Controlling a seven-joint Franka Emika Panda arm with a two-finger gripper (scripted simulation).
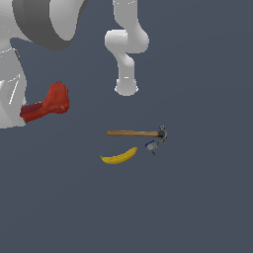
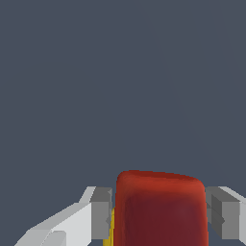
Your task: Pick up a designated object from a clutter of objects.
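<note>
The red power drill [image 1: 52, 102] with its darker red base is at the exterior view's left, apart from the other objects and right against the arm's white hand [image 1: 11, 96]. In the wrist view the drill [image 2: 161, 211] fills the space between the two grey fingertips, and both pads press on its sides. My gripper [image 2: 161, 214] is shut on the drill. A thin yellow strip [image 2: 111, 228] shows between one pad and the drill. The gripper's fingers are hidden in the exterior view.
The wooden-handled hammer [image 1: 136, 133], the yellow banana [image 1: 119, 157] and a tiny grey-blue item [image 1: 151, 146] lie together on the dark grey floor, to the exterior view's right of the drill. The arm's base column [image 1: 126, 54] stands behind them.
</note>
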